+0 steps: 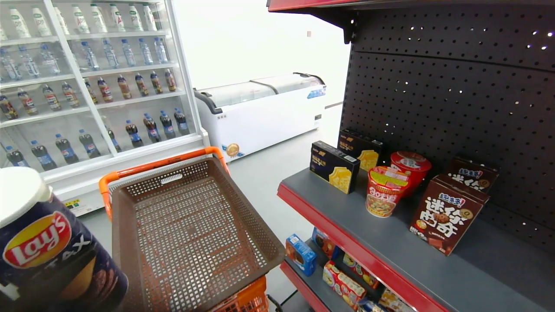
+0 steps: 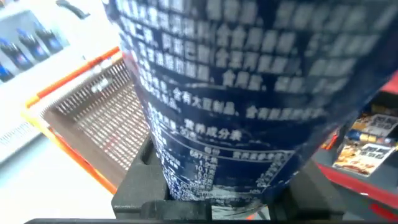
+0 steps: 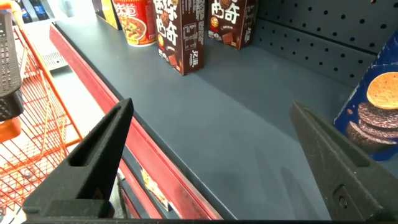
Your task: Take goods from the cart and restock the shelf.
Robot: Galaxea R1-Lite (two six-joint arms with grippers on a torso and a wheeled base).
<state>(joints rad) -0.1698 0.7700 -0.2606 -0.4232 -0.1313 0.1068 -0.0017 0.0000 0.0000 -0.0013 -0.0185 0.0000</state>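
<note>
So the left gripper (image 2: 224,196) is clamping the bottom of a dark blue chip can (image 2: 249,93), and the can is standing straight up out of it. The left wrist view is giving the close look: black jaws hugging both sides and the can's printed back blocking most of what's beyond. The head view is adding the can's white lid and front label, sitting low on the robot's left. The brown cart basket (image 1: 186,221) with its orange handle is lying just past that gripper, between it and the shelf (image 1: 390,251). The right gripper (image 3: 211,155) is hanging over the grey shelf board with its fingers (image 3: 93,162) spread wide apart and gripping nothing, near the red front edge. The right wrist view is also picking up a blue cookie pack (image 3: 373,106) standing close by one finger, against the pegboard back (image 1: 455,86). Further along the shelf from that gripper, well apart from it, brown cookie boxes (image 1: 446,219), cup noodles (image 1: 385,191) and dark boxes (image 1: 334,167) are standing in rows. More snack packs (image 1: 342,277) are sitting on the lower shelf underneath. Way beyond the left gripper, a drinks cooler (image 1: 86,78) and a chest freezer (image 1: 260,108) are standing.
</note>
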